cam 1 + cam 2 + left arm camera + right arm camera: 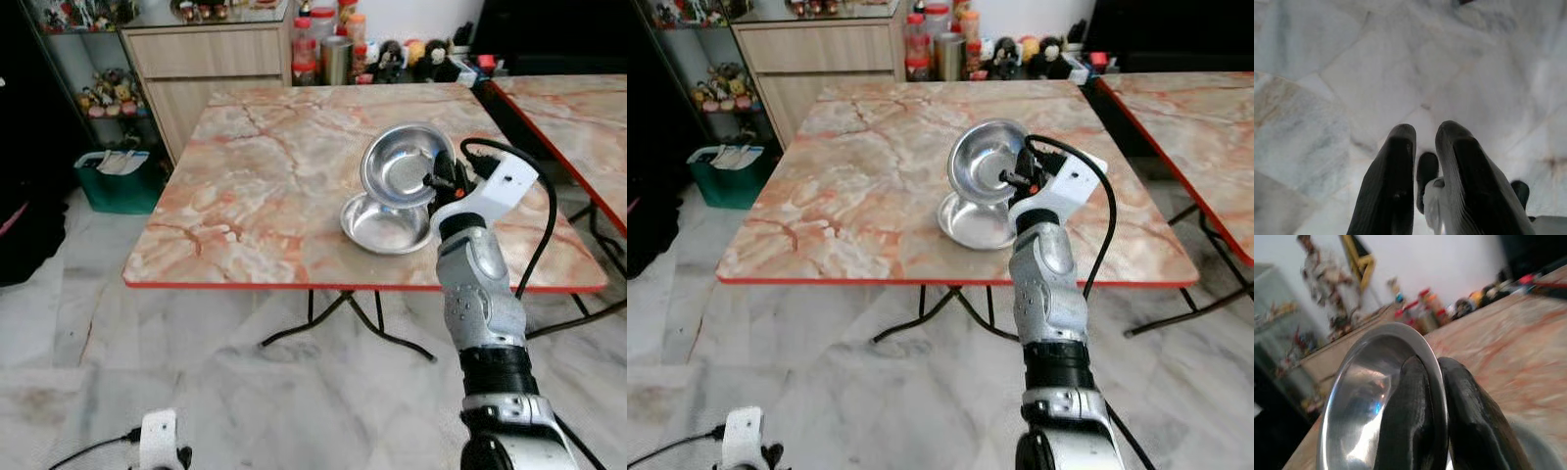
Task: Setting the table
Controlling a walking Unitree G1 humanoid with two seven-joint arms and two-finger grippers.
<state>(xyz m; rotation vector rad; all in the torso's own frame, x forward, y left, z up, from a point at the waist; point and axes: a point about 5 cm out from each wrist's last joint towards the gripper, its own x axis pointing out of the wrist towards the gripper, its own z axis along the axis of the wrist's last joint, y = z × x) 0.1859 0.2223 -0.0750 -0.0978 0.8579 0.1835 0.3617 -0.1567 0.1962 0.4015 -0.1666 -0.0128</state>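
My right gripper point(438, 184) is shut on the rim of a shiny steel bowl point(397, 164), holding it tilted on edge above the marble table point(265, 176). In the right wrist view the bowl's rim point(1400, 333) runs between my two black fingers point(1405, 416). A second steel bowl point(377, 227) lies flat on the table just below the lifted one, near the front right. My left gripper point(1422, 161) hangs low over the pale floor tiles, its fingers close together with nothing between them.
A second marble table point(578, 117) stands to the right. Jars, a metal can and soft toys point(338, 54) line the back beside a wooden cabinet point(206, 69). A green bin point(118, 181) sits on the floor at the left. Folding table legs point(343, 318) stand under the table.
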